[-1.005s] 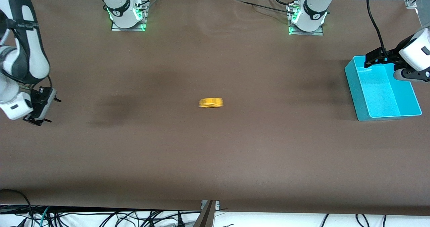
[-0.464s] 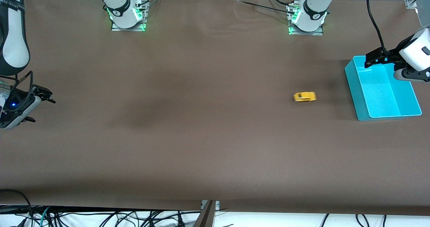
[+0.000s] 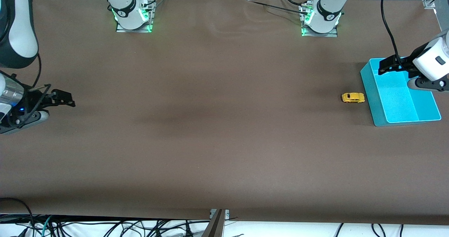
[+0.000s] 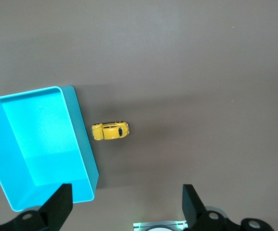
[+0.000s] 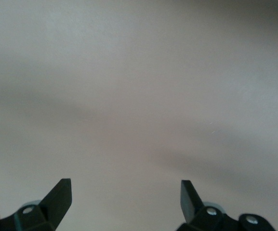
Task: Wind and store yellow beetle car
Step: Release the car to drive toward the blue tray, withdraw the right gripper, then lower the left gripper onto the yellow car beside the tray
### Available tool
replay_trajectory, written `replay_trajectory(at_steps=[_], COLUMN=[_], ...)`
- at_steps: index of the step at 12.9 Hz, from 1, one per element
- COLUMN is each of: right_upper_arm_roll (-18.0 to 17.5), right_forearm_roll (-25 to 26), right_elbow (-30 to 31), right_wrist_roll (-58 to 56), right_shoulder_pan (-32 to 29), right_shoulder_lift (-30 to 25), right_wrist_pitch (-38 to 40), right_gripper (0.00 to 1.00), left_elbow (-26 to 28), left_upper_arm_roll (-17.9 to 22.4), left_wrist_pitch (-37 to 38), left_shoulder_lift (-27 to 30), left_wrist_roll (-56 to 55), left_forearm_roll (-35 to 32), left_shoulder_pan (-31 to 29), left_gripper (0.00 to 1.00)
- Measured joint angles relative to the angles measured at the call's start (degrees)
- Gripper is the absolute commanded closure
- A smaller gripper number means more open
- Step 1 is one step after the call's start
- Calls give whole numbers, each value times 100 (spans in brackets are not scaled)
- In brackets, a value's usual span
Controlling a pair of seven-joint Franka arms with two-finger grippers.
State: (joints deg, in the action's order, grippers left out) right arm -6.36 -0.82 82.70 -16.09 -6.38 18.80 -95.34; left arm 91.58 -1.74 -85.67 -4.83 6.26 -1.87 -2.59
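Yellow beetle car, one, beside one cyan bin, left tool spread, right tool spread.

We've got two white arms here with glossy rounded shells and black bands at the joints. Both bases sit on metal plates and glow green around the bottom ring, each with a little red knob on top. Black cables trail off the bases, and a thick black one loops down to the left arm's wrist. The left gripper is matte black on a white-and-grey wrist block. The right gripper is black too, with a tiny blue light on the housing. The jaws are flat black wedges with small silver screws at the roots.
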Motion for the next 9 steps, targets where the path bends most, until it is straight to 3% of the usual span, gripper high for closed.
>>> replay_trajectory(at_steps=[9], right_upper_arm_roll=[-90], right_forearm_roll=[323], right_elbow=[-620], right_wrist_roll=[364], right_shoulder_pan=[-54], right_shoulder_lift=[-3], right_wrist_pitch=[306], right_gripper=[0], left_elbow=[89], left_upper_arm_roll=[8], left_wrist_pitch=[-191], left_shoulder_lift=[-254], left_wrist_roll=[196], left_forearm_roll=[0], left_shoulder_pan=[-84], left_gripper=[0])
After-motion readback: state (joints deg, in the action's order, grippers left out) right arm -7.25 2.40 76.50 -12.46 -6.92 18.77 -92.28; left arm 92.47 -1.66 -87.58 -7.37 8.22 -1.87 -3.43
